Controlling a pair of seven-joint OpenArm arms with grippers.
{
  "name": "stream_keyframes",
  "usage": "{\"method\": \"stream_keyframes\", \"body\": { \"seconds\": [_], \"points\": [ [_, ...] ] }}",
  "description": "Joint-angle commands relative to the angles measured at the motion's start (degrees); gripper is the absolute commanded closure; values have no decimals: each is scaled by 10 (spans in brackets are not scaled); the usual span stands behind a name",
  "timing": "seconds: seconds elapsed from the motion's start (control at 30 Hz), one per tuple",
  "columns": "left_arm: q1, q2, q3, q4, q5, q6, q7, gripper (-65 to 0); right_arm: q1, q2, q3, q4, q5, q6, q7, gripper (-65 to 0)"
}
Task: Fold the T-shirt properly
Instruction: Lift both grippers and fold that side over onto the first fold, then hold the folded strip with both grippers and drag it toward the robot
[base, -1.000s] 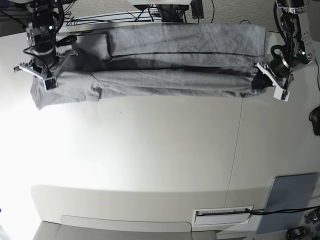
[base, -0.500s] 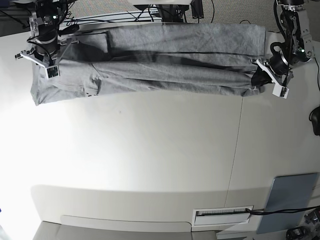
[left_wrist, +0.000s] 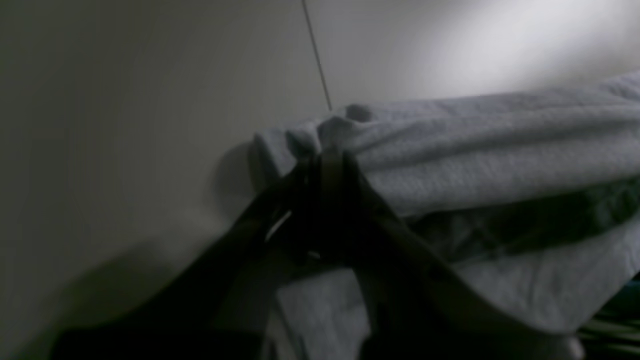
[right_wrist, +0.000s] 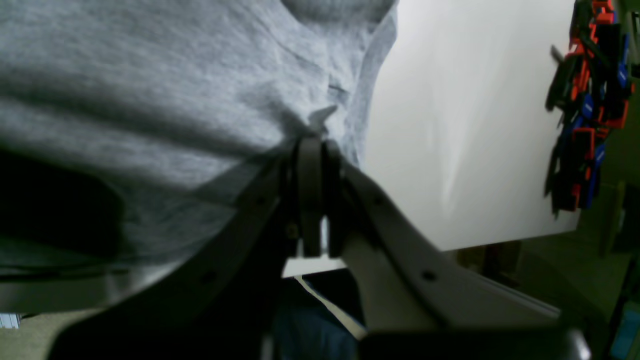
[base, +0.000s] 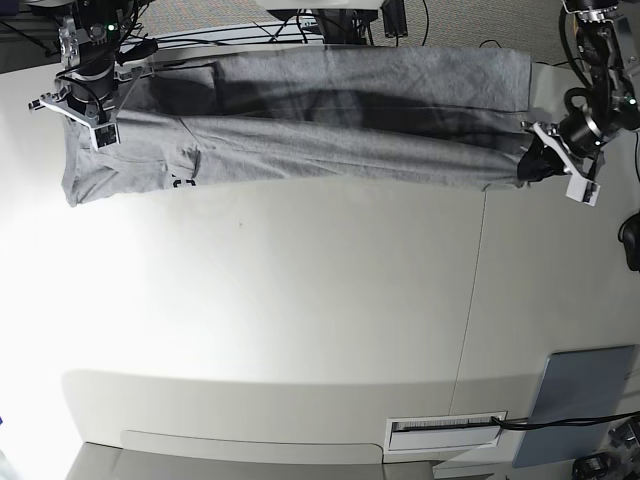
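T-shirt (base: 330, 130) stretched between claws | left claw (base: 545, 160) pinching | right claw (base: 85, 115) pinching

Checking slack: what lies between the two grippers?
In the base view, only the T-shirt, stretched from right gripper to left gripper.

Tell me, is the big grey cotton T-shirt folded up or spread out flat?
Partly folded. The grey cotton T-shirt is doubled lengthwise into a long band, stretched between the left gripper and right gripper.

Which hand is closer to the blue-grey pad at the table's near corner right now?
Left. The left hand grips the T-shirt on the same side of the table as the pad. The right hand holds the opposite end.
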Motion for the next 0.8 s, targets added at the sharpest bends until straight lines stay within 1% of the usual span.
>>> {"method": "stream_keyframes", "body": {
  "seconds": [0.0, 0.07, 0.23, 0.43, 0.67, 0.77],
  "points": [
    [-2, -13, -10, 9, -4, 5, 7, 0, -2, 7, 7, 10, -21, -11, -5, 0],
    [5, -13, -16, 9, -4, 5, 26, 0, -2, 7, 7, 10, -31, -12, -9, 0],
    [46, -12, -19, 9, -4, 5, 18, 0, -2, 7, 7, 10, -33, -12, -10, 0],
    [84, -13, -19, 9, -3, 5, -57, 0, -2, 7, 7, 10, -33, -12, -13, 0],
    [85, -13, -19, 9, 3, 5, -56, 0, -2, 7, 7, 10, -33, -13, -16, 0],
    [85, -13, -19, 9, 3, 5, -56, -67, -2, 7, 7, 10, -33, -10, -16, 0]
  ]
}}
